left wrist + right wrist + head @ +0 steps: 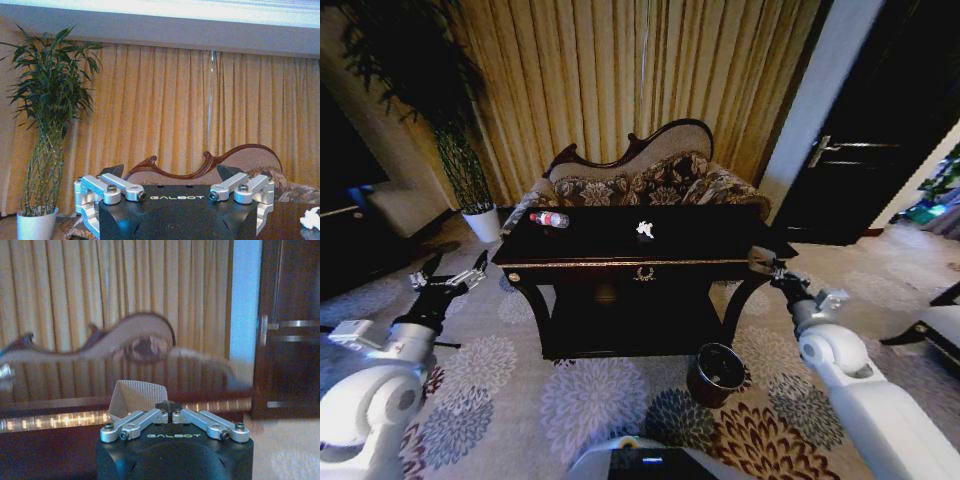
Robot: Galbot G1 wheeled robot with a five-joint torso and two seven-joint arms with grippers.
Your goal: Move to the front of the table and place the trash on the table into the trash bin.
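The dark table point(620, 245) with gold trim is standing on a floral carpet point(570, 400), with a floral sofa point(650, 180) just behind it and gold curtains point(620, 70) hanging across the far wall. A clear bottle point(550, 219) with a red cap is lying on the table's far left, and a white crumpled scrap point(645, 229) is sitting near the middle. The reddish-brown trash bin point(715, 373) is standing on the carpet near the table's right leg. A potted plant point(470, 180) is growing at the far left and a dark door point(880, 130) is closing off the far right. The left gripper point(448, 278) is hovering left of the table, fingers spread wide. The right gripper point(765, 262) is hanging at the table's right corner, fingers pressed together.
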